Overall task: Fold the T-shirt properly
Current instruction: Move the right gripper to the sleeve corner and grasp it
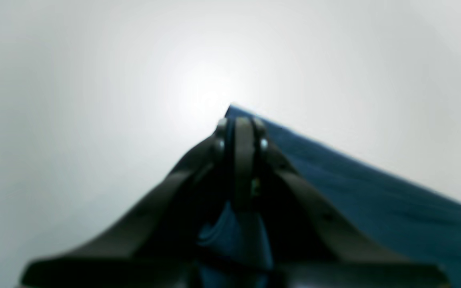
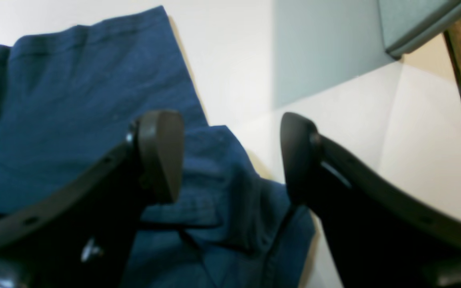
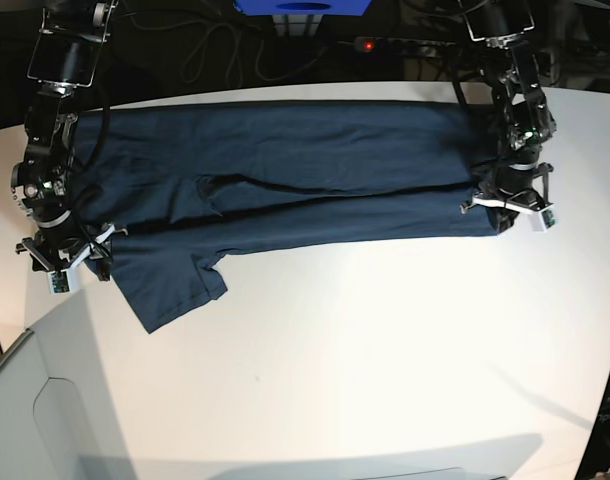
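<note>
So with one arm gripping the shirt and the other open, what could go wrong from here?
The left gripper pinches only a corner of the T-shirt, so the cloth could slip free when pulled. The right gripper has its jaws open above a rumpled sleeve, so it may grab several layers and skew the fold.

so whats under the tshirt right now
The T-shirt lies spread on the white table, which shows bare all around it. Whatever sits beneath the cloth or between its folded layers is covered.

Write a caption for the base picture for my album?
Two arms fold a shirt on a table: left gripper pinching its hem, right gripper open by the sleeve.
</note>
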Robot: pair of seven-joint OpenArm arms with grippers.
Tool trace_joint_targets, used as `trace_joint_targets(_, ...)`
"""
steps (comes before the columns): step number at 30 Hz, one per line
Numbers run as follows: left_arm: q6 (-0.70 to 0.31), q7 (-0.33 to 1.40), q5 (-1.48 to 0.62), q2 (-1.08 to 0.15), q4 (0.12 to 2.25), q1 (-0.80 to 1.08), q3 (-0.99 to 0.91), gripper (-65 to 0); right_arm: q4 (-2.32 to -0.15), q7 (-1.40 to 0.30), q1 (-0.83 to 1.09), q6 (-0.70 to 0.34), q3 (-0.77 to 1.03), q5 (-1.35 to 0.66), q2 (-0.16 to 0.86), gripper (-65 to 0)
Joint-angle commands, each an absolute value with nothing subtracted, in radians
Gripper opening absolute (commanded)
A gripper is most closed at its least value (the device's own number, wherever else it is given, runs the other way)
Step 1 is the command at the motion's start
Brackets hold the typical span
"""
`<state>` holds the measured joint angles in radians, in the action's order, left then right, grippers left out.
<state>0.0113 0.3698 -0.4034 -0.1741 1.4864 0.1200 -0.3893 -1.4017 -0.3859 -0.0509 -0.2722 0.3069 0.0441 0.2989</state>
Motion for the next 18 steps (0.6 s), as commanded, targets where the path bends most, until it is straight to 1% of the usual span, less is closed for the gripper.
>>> trace_joint_targets(1, 0.008, 0.344, -0.410, -0.182, 1.529, 0.114, -0.390, -65.0, -1.435, -0.361, -0.084, -0.278, 0.315, 0.035, 0.315, -28.4)
trace_joint_targets(4, 0.008, 0.344, -0.407, -0.182, 1.563, 0.114, -0.389, -65.0, -1.460, -0.374, -0.101, -0.278, 0.312, 0.035, 0.315, -28.4)
trace_joint_targets(7, 0.008, 0.344, -0.406, -0.182, 1.567, 0.114, -0.389, -65.0, -1.472, -0.450, -0.143, -0.280, 0.312, 0.035, 0.315, -28.3)
trace_joint_targets(10, 0.008, 0.344, -0.407, -0.182, 1.567, 0.116, -0.390, -65.0, -1.431, -0.519, -0.216, -0.282, 0.309, 0.035, 0.292, -28.3)
trace_joint_targets(11, 0.008, 0.344, -0.406, -0.182, 1.567, 0.116, -0.389, -65.0, -1.403, -0.536, -0.246, -0.289, 0.309, 0.035, 0.286, -28.3)
trace_joint_targets(15, 0.008, 0.344, -0.406, -0.182, 1.569, 0.116, -0.387, -65.0, -1.244, -0.593, -0.374, -0.375, 0.283, 0.038, 0.260, -28.3)
trace_joint_targets(18, 0.008, 0.344, -0.406, -0.182, 1.567, 0.116, -0.387, -65.0, -1.067, -0.590, -0.463, -0.377, 0.226, 0.038, 0.260, -25.6)
